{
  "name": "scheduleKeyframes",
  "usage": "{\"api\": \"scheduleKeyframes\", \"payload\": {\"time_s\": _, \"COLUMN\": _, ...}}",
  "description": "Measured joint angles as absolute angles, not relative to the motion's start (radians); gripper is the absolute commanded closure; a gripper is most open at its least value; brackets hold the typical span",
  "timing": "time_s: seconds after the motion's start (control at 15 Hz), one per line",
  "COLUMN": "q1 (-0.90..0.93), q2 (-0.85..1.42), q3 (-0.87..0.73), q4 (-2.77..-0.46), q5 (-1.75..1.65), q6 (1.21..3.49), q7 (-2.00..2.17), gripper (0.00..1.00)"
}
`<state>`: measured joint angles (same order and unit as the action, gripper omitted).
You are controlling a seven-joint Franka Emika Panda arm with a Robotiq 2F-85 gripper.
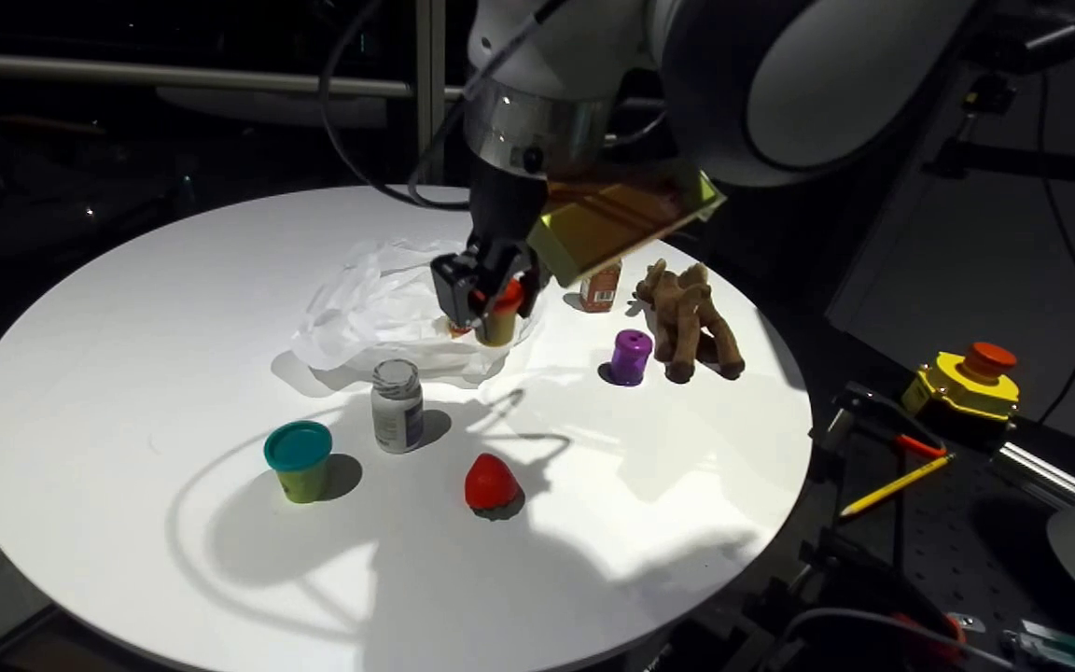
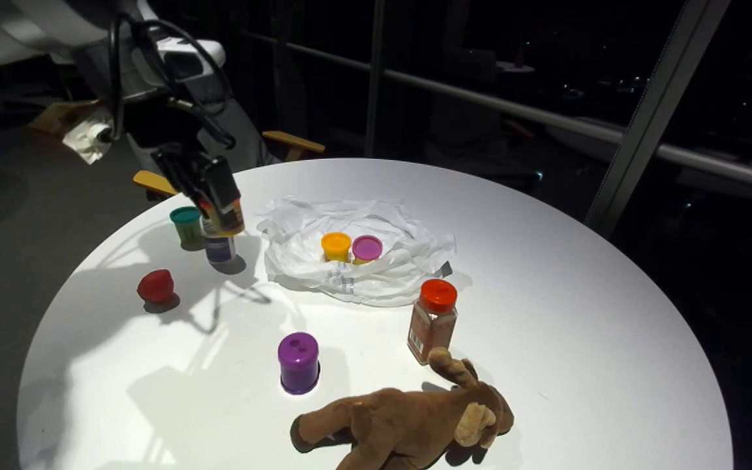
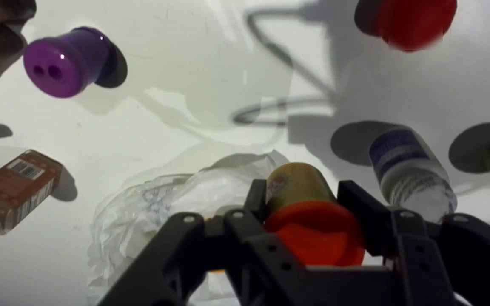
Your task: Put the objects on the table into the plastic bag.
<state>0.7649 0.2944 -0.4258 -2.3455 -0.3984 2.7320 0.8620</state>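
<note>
Brown plush toy (image 2: 408, 418) sits nearest the lens in an exterior view, at six o'clock on the table (image 2: 611, 313); toward twelve the plastic bag (image 2: 382, 286) lies slack, an orange-lidded tub (image 2: 336, 243) and a magenta-lidded tub (image 2: 367, 248) in its middle. At ten o'clock there, and close up in the wrist view, the gripper (image 3: 302, 193) has a red-lidded tub (image 3: 321, 240) held clear of the table, jaws partway apart with a pad on each side of it, lid uppermost. The step looks to be bagging that tub: carry it toward three o'clock by that exterior view, high enough to pass over the crumpled edge, then lower straight onto bare film beside the other two. Spread the jaws only a little to let go, since wide fingers could snag the thin folds, and rise vertically before turning to the grey canister (image 2: 220, 250)
</note>
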Motion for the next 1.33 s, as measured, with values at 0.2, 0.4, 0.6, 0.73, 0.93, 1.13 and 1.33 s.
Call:
{"api": "scheduleKeyframes", "payload": {"time_s": 0.2, "q1": 0.678, "q2": 0.310, "q3": -0.383, "q4": -2.250, "q5": -0.432, "q6": 2.708, "q7": 0.895, "gripper": 0.77}}
{"api": "scheduleKeyframes", "payload": {"time_s": 0.4, "q1": 0.554, "q2": 0.378, "q3": -0.314, "q4": -2.154, "q5": -0.425, "q6": 2.713, "q7": 0.899, "gripper": 0.77}}
{"api": "scheduleKeyframes", "payload": {"time_s": 0.6, "q1": 0.447, "q2": 0.482, "q3": -0.245, "q4": -2.054, "q5": -0.388, "q6": 2.717, "q7": 0.899, "gripper": 0.77}}
{"api": "scheduleKeyframes", "payload": {"time_s": 0.73, "q1": 0.398, "q2": 0.557, "q3": -0.209, "q4": -1.988, "q5": -0.346, "q6": 2.718, "q7": 0.897, "gripper": 0.77}}
{"api": "scheduleKeyframes", "payload": {"time_s": 0.93, "q1": 0.357, "q2": 0.660, "q3": -0.174, "q4": -1.898, "q5": -0.281, "q6": 2.718, "q7": 0.893, "gripper": 0.77}}
{"api": "scheduleKeyframes", "payload": {"time_s": 1.13, "q1": 0.341, "q2": 0.736, "q3": -0.158, "q4": -1.831, "q5": -0.226, "q6": 2.718, "q7": 0.888, "gripper": 0.77}}
{"api": "scheduleKeyframes", "payload": {"time_s": 1.33, "q1": 0.326, "q2": 0.775, "q3": -0.139, "q4": -1.799, "q5": -0.174, "q6": 2.718, "q7": 0.870, "gripper": 0.25}}
